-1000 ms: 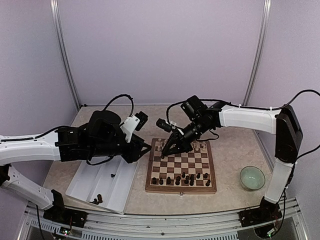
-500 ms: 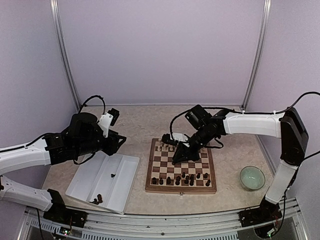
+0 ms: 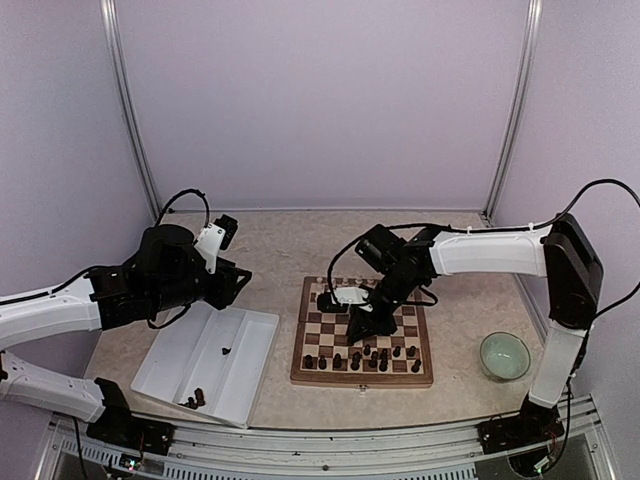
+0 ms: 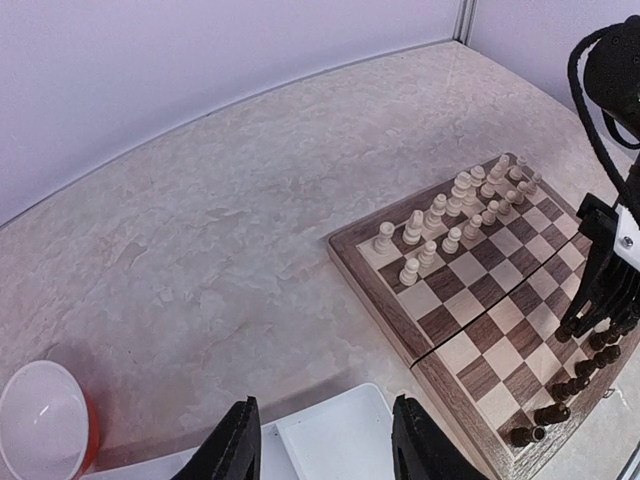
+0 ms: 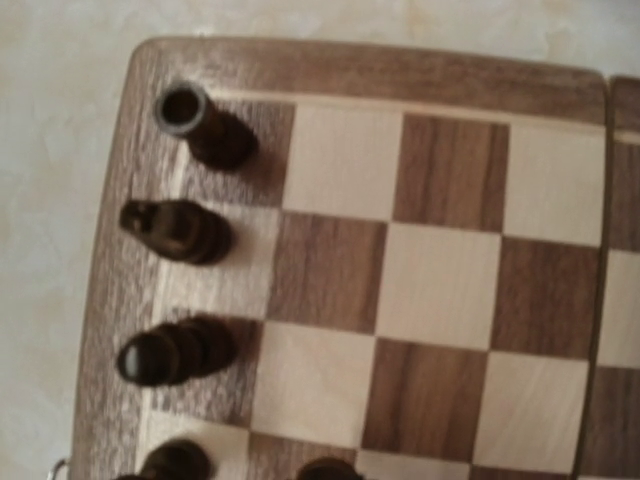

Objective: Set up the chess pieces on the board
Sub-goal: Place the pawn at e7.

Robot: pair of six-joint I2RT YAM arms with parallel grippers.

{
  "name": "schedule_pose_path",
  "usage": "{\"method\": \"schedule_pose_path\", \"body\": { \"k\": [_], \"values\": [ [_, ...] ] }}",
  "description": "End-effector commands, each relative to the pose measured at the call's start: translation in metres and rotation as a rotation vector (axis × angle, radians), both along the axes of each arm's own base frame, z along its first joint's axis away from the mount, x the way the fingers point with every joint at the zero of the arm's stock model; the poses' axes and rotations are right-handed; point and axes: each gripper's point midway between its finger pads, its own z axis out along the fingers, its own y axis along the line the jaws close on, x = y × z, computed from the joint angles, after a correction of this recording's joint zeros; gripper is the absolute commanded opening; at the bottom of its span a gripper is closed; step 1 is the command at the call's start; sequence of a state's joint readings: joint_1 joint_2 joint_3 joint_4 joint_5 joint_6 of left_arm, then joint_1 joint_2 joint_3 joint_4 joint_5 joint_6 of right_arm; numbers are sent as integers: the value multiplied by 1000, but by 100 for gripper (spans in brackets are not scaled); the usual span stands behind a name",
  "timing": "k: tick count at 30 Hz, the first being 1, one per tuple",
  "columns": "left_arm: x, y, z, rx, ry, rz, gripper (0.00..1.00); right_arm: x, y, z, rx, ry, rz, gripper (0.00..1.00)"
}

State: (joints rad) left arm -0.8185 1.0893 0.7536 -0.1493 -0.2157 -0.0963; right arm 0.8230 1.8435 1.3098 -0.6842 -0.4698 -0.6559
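chess pieces [image 3: 355, 361]: most dark ones stand on the board's [image 3: 330, 380] near rows, a few wait in the tray [image 3: 170, 360]. my right fingers [image 3: 360, 328] are closed above the board, left fingers [image 4: 235, 445] apart, empty.

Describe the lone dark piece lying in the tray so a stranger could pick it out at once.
Start from the white divided tray to the left of the chessboard. At the tray's near end sit two dark pieces close together. The lone dark piece lies farther up, around the tray's middle, alone with nothing touching it.
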Motion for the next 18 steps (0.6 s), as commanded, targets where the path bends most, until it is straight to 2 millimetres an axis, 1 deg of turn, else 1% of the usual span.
{"method": "schedule_pose_path", "body": {
  "k": [1,11,18],
  "values": [
    [3,0,12,-17,-22,9,46,-5,-4,-4,-47,14,32,8],
    [3,-2,7,-13,-7,4,46,-13,-3,-12,-69,42,50,9],
    [2,-4,5,-11,0,-2,46,-12,-2,-20,-86,42,48,9]
  ]
}}
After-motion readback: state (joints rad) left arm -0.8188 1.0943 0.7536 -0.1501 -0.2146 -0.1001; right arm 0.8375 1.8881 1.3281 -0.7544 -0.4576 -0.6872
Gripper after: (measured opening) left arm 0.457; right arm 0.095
